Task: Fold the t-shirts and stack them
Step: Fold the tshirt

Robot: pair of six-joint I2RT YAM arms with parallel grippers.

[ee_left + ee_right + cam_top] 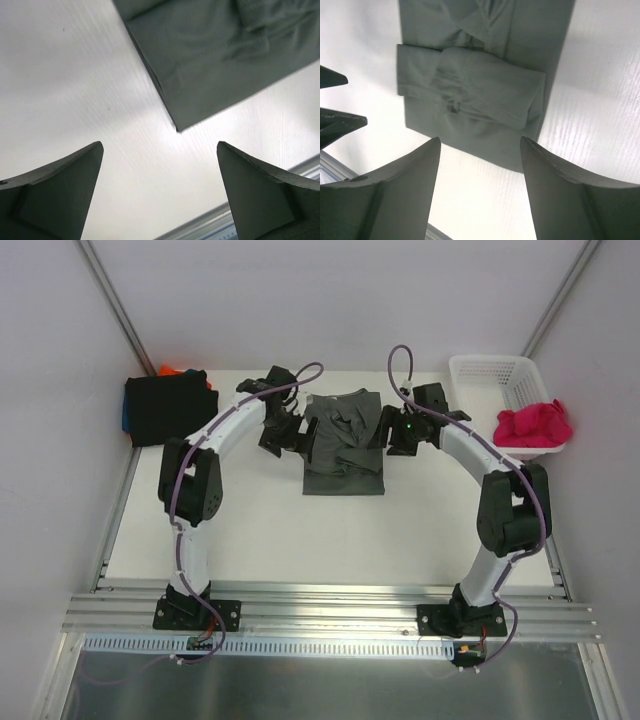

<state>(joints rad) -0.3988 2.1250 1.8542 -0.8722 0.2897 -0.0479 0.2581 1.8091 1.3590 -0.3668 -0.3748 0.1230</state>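
A dark grey t-shirt (pixel 343 443) lies partly folded on the white table, sleeves turned in; it shows in the left wrist view (pixel 220 55) and the right wrist view (pixel 480 85). My left gripper (pixel 283 435) hovers at the shirt's left edge, open and empty (pixel 160 150). My right gripper (pixel 397 435) hovers at its right edge, open and empty (pixel 480 150). A magenta-pink t-shirt (pixel 534 425) lies bunched in the white basket (pixel 490 370). A stack of folded shirts with black on top (pixel 168 405) sits at the far left, orange (pixel 168 370) and blue (pixel 126 412) edges showing.
The basket stands at the table's far right corner. Aluminium rails (pixel 330 605) run along the near edge by the arm bases. White walls close in the table on three sides. The left gripper's fingers show at the left edge of the right wrist view (pixel 340 122).
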